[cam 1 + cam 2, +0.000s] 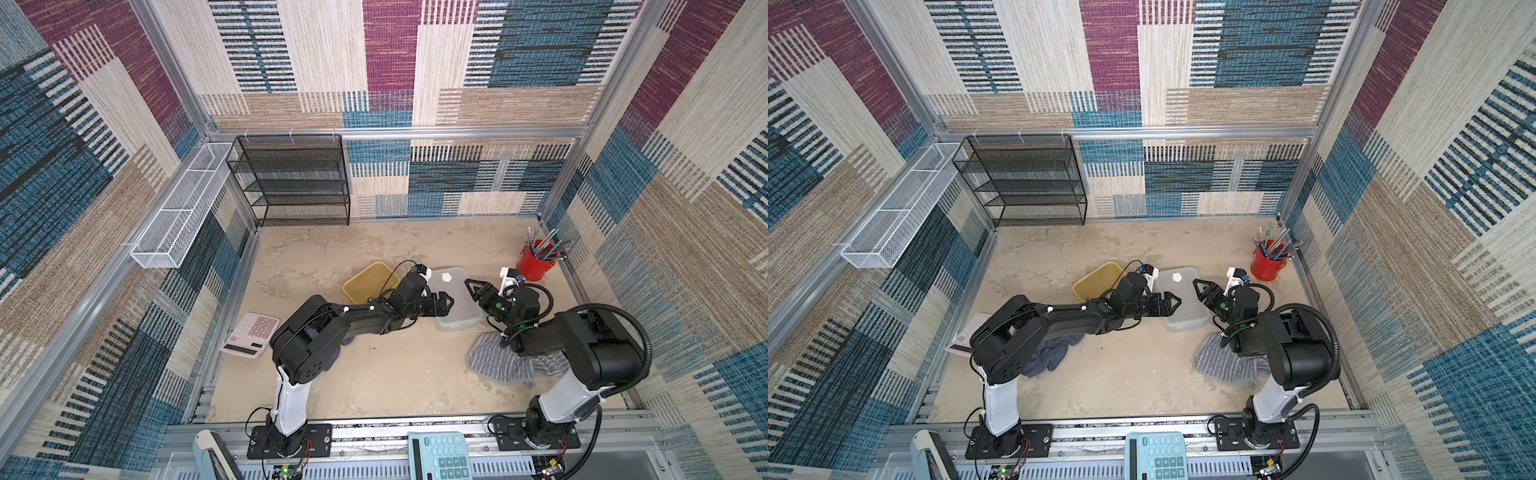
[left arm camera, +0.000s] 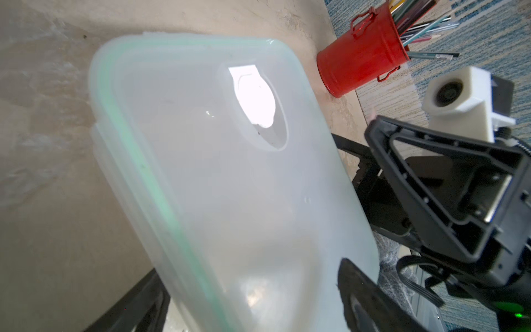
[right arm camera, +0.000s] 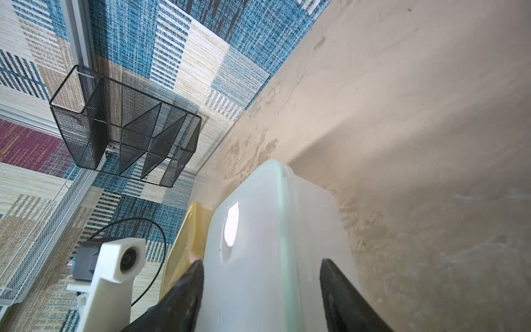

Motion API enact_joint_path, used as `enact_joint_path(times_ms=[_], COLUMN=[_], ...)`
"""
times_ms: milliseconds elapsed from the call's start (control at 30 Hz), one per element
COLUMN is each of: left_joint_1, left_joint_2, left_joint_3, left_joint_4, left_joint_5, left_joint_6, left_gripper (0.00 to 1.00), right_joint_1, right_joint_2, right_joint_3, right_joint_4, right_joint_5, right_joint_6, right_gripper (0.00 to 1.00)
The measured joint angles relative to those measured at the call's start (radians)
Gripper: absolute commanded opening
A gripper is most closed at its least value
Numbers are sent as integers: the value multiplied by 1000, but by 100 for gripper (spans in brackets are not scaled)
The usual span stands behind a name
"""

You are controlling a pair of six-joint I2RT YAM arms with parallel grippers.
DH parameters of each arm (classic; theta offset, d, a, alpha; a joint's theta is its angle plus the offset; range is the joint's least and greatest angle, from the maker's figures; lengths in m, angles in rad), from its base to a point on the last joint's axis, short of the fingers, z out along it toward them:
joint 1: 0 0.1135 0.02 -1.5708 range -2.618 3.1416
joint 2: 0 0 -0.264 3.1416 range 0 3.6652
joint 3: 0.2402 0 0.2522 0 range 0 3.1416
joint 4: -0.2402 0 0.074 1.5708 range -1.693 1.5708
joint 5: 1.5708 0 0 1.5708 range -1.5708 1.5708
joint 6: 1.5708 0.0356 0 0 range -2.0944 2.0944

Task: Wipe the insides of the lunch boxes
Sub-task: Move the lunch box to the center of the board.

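Note:
The clear lunch box (image 1: 461, 311) stands mid-table with its frosted, green-sealed lid (image 2: 201, 172) on. The amber lunch box (image 1: 365, 282) lies just left of it, lidless, and its edge shows in the right wrist view (image 3: 184, 238). My left gripper (image 1: 451, 301) reaches in from the left. It is open wide (image 2: 248, 270), one finger above the lid and one past the box's side. My right gripper (image 1: 466, 283) comes from the right and is open (image 3: 261, 262) astride the lid's right rim. One of its fingers is over the lid, the other outside the wall.
A red pen cup (image 1: 534, 264) stands at the back right. A grey striped cloth (image 1: 494, 361) lies under my right arm, a dark blue cloth (image 1: 1050, 353) under my left. A pink calculator (image 1: 251, 334) sits left. A black mesh rack (image 1: 291, 178) is on the back wall.

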Motion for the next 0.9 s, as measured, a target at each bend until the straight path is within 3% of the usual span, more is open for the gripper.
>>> enact_joint_path(times_ms=[367, 633, 900], left_joint_1=[83, 81, 64], left_joint_2=[29, 8, -58], left_joint_3=[96, 61, -4], left_joint_4=[-20, -41, -34], left_joint_5=[8, 26, 20], left_joint_6=[-3, -16, -29], left_gripper=[89, 88, 88], right_joint_1=[7, -9, -10], right_joint_2=[-37, -69, -82], right_joint_3=[77, 85, -37], right_joint_4=[-78, -180, -89], right_joint_5=[28, 61, 64], right_joint_6=[6, -11, 50], right_gripper=[93, 97, 98])
